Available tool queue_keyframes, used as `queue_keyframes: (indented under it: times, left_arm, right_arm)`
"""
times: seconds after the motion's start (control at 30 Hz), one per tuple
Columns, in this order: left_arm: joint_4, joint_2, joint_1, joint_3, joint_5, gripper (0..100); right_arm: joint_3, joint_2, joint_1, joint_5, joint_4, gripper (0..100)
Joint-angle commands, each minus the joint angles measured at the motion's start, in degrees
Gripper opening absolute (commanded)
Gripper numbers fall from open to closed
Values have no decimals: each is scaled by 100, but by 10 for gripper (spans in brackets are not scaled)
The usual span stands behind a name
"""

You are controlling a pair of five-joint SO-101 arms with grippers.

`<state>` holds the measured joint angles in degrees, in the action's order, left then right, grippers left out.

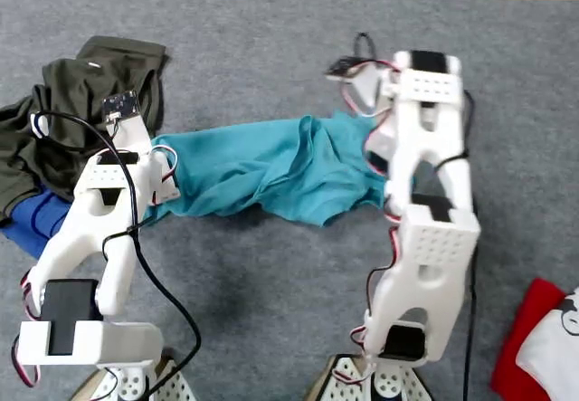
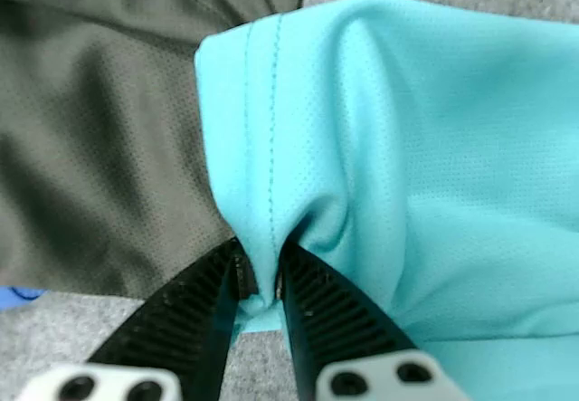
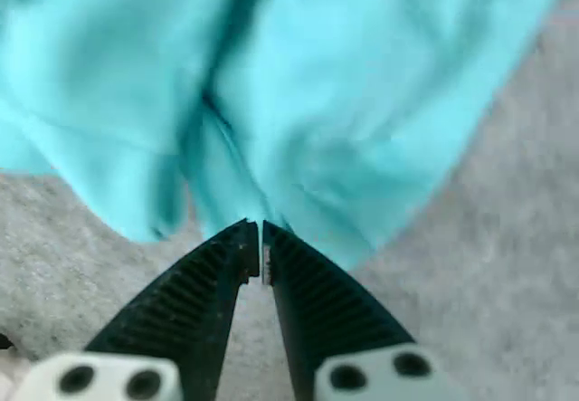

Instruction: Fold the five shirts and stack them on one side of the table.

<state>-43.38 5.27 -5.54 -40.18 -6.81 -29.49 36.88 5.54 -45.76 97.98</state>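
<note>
We have the teal shirt (image 1: 271,170) mid-table, bunched btwn both arms. L gripper (image 2: 261,279) is clamped on its hem beside the olive shirt (image 1: 81,93); R gripper (image 3: 261,243) is not yet holding the opposite edge. We should pull apart evenly and lay it flat w/o snagging the olive one.

five garments: one turquoise mesh-knit shirt (image 1: 271,170), one dark olive shirt (image 1: 81,93), one blue cloth garment (image 1: 36,215), one red garment (image 1: 525,329), one white printed garment (image 1: 556,351). two white plastic arms: left arm (image 1: 95,229), right arm (image 1: 425,229).
</note>
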Motion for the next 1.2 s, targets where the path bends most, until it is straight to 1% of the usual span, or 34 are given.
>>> queue_keyframes:
  times: [0.0,0.07,0.13,0.2,0.37,0.47,0.6,0.7,0.87,0.93,1.0,1.03,1.1,1.17]
  left_arm:
    - [53,13,79,-9,35,18]
    - [53,13,79,-9,35,18]
    - [53,13,79,-9,35,18]
    - [53,13,79,-9,35,18]
    - [53,13,79,-9,35,18]
    - [53,13,79,-9,35,18]
    - [53,13,79,-9,35,18]
    - [53,13,79,-9,35,18]
    - [53,13,79,-9,35,18]
    - [53,13,79,-9,35,18]
    - [53,13,79,-9,35,18]
    - [53,13,79,-9,35,18]
    - [53,13,79,-9,35,18]
    - [53,13,79,-9,35,18]
  right_arm:
    - [-4,-31,479,35,44,19]
    - [-66,-57,567,35,158,22]
    - [-163,-136,497,105,325,23]
    - [-259,-303,330,519,360,29]
    - [-48,-901,-330,949,413,162]
    - [391,-1209,-760,1134,413,210]
    - [1068,-1446,-1297,1169,404,210]
    - [1437,-1437,-1437,1213,220,210]
    - [1903,-1235,-884,1125,-536,200]
    - [1956,-1103,-637,932,-615,136]
    - [1947,-1015,-382,923,-615,27]
    - [1947,-998,-259,914,-607,0]
    - [1956,-1015,-4,888,-484,26]
    - [1956,-1024,224,870,-299,7]
